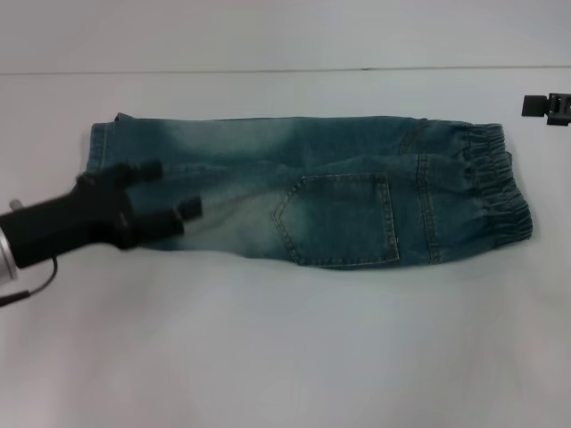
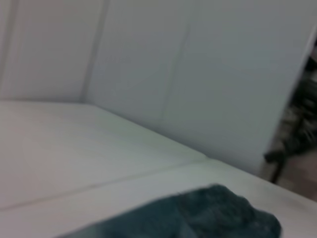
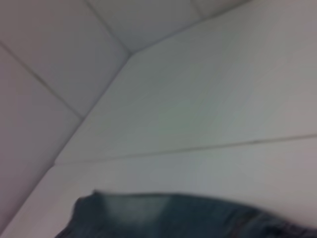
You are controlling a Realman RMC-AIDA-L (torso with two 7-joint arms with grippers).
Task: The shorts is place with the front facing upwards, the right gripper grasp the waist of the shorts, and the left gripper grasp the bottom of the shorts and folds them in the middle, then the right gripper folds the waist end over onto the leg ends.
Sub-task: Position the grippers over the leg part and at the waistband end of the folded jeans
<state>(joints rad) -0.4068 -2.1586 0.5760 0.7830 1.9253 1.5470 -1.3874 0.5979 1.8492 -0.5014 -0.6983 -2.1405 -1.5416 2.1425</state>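
The blue denim shorts (image 1: 339, 192) lie flat across the table, doubled lengthwise, with the square patch pocket (image 1: 343, 218) facing up. The gathered waist (image 1: 500, 183) is at the right end and the leg ends (image 1: 100, 147) at the left end. My left gripper (image 1: 168, 190) hovers open over the left part of the shorts, near the leg ends, fingers spread with nothing between them. My right gripper (image 1: 546, 106) shows only as a small black piece at the right edge, apart from the waist. Denim of the shorts (image 2: 198, 215) fills the left wrist view's lower edge. The right wrist view shows the shorts (image 3: 163, 215) too.
The white table (image 1: 285, 348) carries only the shorts. A seam line (image 1: 268, 70) runs across the table's far side, with more of the white table behind it.
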